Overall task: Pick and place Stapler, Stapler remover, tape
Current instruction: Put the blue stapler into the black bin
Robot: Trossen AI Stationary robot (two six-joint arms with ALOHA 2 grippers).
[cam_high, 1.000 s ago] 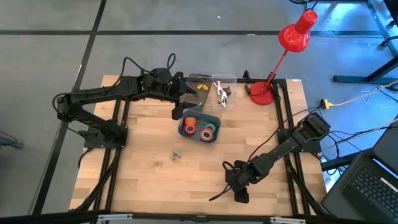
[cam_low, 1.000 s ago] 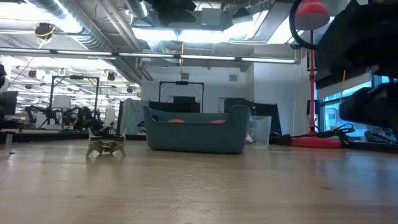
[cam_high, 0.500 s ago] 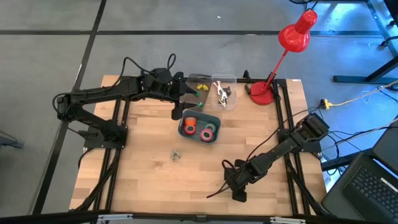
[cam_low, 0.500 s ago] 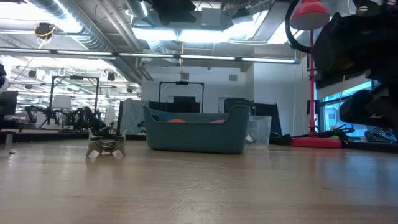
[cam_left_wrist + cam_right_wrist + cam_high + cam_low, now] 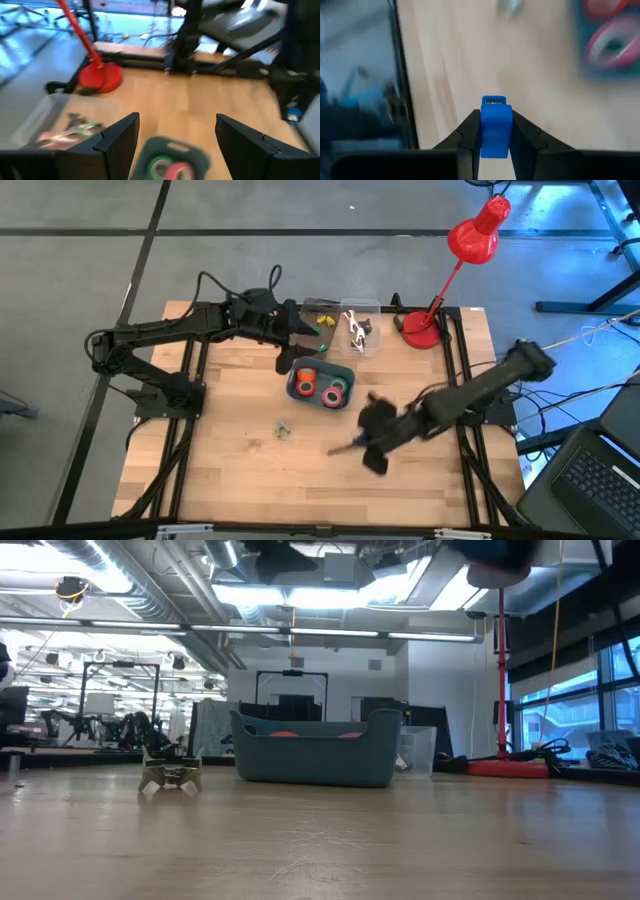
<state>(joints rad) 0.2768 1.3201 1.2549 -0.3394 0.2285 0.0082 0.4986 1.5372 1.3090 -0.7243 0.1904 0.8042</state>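
Right pincer (image 5: 495, 142) clamps small blue stapler (image 5: 495, 125), narrow, end-on.

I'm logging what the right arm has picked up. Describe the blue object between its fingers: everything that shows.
The blue object is a small, smooth, plastic-looking block with a narrow oblong face and a dark-edged slot at its far end. It stands clamped between the dark fingers of the right gripper, which touch its two sides, and is held in the air above the bare wooden table. What it is cannot be told.
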